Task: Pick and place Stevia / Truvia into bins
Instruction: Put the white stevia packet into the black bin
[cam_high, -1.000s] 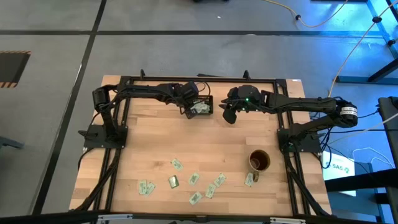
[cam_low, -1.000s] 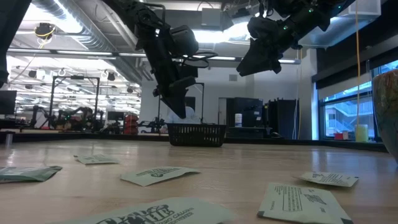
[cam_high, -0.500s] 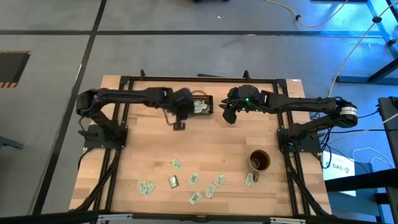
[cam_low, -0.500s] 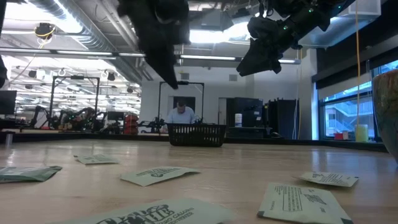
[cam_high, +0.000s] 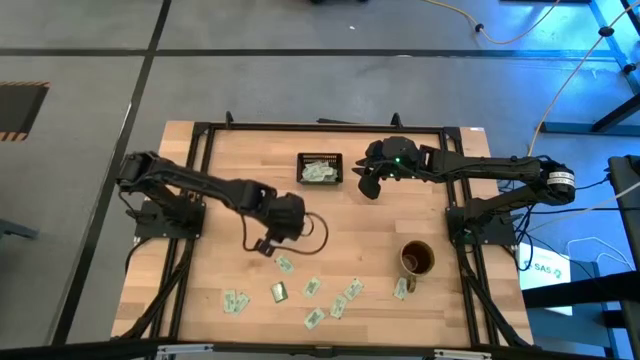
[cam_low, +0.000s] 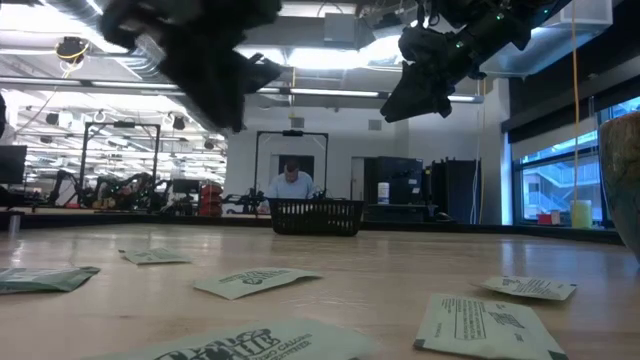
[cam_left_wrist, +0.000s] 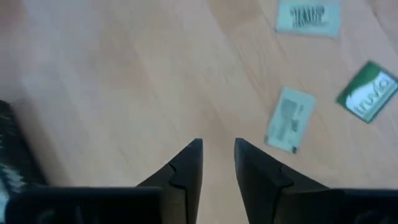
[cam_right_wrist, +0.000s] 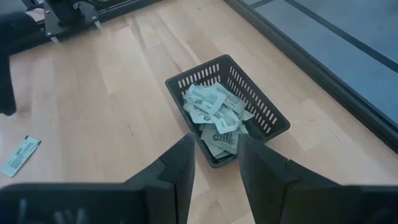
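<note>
Here, pale green-and-white packets (cam_high: 284, 264) — flat, rectangular — lie scattered at 6 o'clock; black slatted bin (cam_right_wrist: 227, 108) holds more. Left gripper (cam_left_wrist: 217, 163) parted, empty; right gripper (cam_right_wrist: 214, 157) spread.

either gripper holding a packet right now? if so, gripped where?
Nothing held. Left gripper hangs over bare table near the loose packets, with a gap and no packet between its fingers. Right gripper is open and empty beside the bin.
</note>
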